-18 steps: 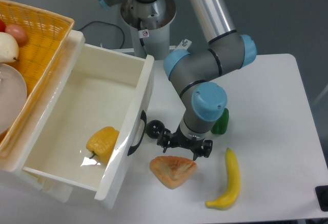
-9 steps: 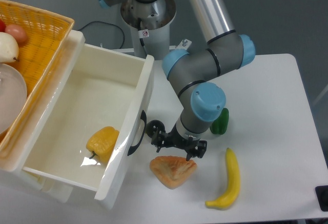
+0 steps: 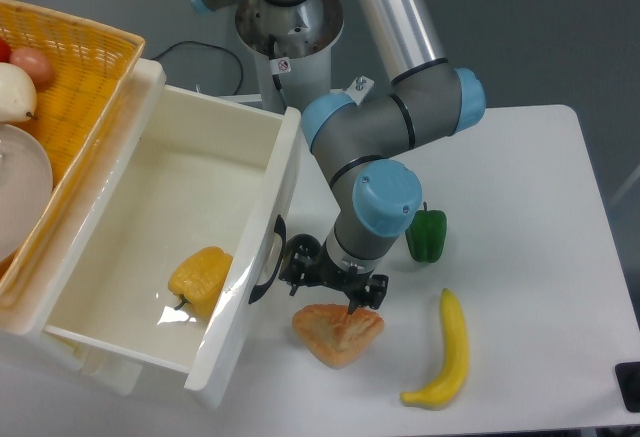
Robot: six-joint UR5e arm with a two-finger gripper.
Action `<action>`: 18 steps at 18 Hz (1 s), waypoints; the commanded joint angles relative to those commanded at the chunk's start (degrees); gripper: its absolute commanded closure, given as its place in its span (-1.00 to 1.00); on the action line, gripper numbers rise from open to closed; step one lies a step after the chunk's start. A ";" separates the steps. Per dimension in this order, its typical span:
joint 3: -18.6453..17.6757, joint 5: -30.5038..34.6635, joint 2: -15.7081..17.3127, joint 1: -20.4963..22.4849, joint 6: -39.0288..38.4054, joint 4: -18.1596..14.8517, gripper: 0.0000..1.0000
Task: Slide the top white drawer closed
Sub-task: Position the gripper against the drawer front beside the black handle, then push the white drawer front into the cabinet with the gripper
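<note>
The top white drawer [image 3: 170, 197] is pulled far out, a deep glossy white box with a black curved handle [image 3: 268, 260] on its front panel. A yellow pepper [image 3: 200, 278] lies inside it. My gripper [image 3: 330, 285] hangs just right of the front panel, close to the handle and low over the table, directly above a piece of bread [image 3: 338, 332]. Its fingers are open. The lower drawer front is hidden from this view.
A yellow woven basket [image 3: 85, 77] with fruit and a bowl sits on the cabinet at the left. A black ball [image 3: 297, 252] lies by the handle. A green pepper [image 3: 426, 234] and a banana [image 3: 447, 349] lie to the right. The robot base [image 3: 290, 47] stands behind.
The gripper has moved left towards the drawer front, by a few centimetres. The green pepper is now more exposed. The drawer has not moved.
</note>
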 joint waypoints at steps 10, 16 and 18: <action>-0.26 -0.26 0.97 -0.17 0.00 -1.49 -1.00; -0.97 -1.49 1.93 -0.09 0.18 -1.58 -1.00; -1.05 -2.10 2.20 -0.17 0.18 -1.67 -1.00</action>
